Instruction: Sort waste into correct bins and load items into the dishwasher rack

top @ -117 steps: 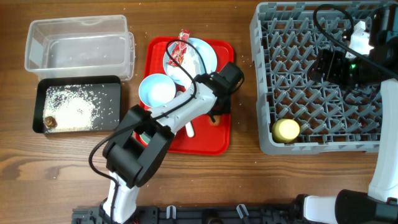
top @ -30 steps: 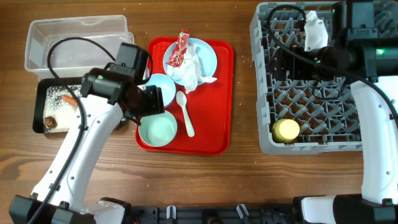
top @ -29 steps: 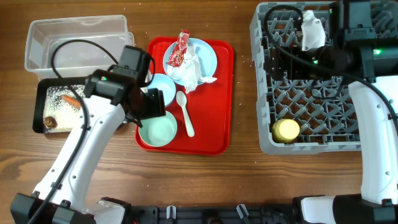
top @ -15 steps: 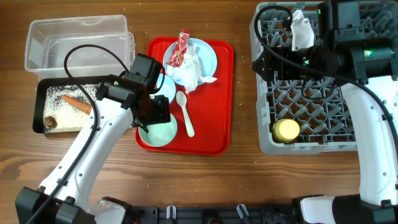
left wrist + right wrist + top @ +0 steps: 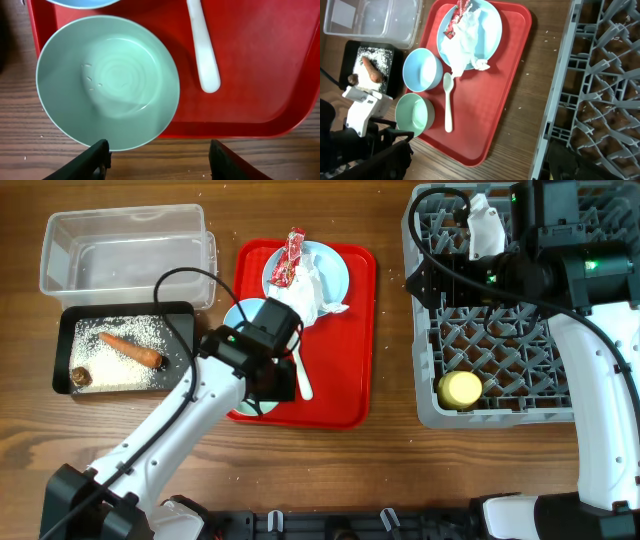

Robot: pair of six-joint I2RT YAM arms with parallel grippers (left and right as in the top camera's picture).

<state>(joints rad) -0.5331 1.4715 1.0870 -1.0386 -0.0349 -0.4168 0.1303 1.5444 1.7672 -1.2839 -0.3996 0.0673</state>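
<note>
Fingers (image 5: pixel 97 157) of the left gripper (image 5: pixel 159 149) are spread wide and hold nothing, their dark tips showing at the bottom edge of the left wrist view, over the bare desk (image 5: pixel 280 155). Just beyond them sits the mint bowl (image 5: pixel 107 82) at the corner of the red tray (image 5: pixel 260 75), a few rice grains stuck inside it, with the white spoon (image 5: pixel 202 50) lying beside it on the tray. From overhead the left arm hides most of this bowl. The right wrist view shows it whole, next to the blue bowl (image 5: pixel 422 72) and the plate (image 5: pixel 492 30), which carries the crumpled napkin (image 5: pixel 467 42) and the red wrapper (image 5: pixel 455 22). The right gripper (image 5: pixel 480 150) hangs over the dishwasher rack (image 5: pixel 500 330), fingers apart and empty. Only the overhead view shows the yellow cup (image 5: pixel 461 388) in the rack. The carrot stick (image 5: pixel 133 349), brown lump (image 5: pixel 79 376) and rice (image 5: pixel 150 335) lie in the black tray (image 5: pixel 70 325), beside the clear tub (image 5: pixel 125 245).
</note>
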